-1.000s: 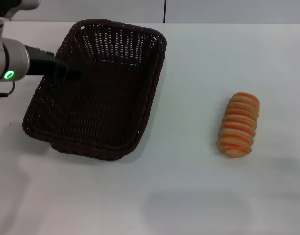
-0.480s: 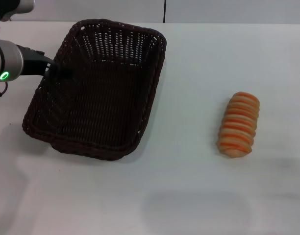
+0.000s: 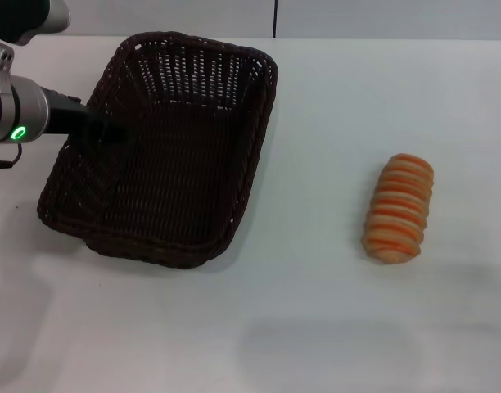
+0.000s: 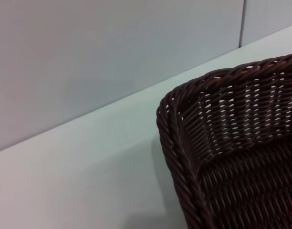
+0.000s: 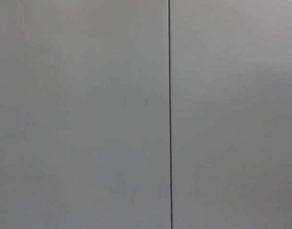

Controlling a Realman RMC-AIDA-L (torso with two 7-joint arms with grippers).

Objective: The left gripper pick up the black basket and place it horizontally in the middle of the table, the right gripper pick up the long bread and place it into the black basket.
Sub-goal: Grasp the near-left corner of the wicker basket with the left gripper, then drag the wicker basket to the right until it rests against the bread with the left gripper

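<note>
The black basket (image 3: 169,155) lies at the left of the white table (image 3: 316,319), its long side running away from me and slightly slanted. My left gripper (image 3: 110,131), on the silver arm with a green light, reaches in from the left and sits at the basket's left rim, dark against the dark weave. The left wrist view shows a rounded corner of the basket (image 4: 241,143) close up on the table (image 4: 88,167). The long bread (image 3: 398,209) lies alone at the right of the table, ridged side up. My right gripper is out of view.
A grey wall with a dark vertical seam (image 5: 170,114) fills the right wrist view and stands behind the table's far edge (image 3: 381,38). Bare tabletop lies between the basket and the bread.
My left arm stayed near the basket's left rim and came down a little. The basket and the bread have stayed in place.
</note>
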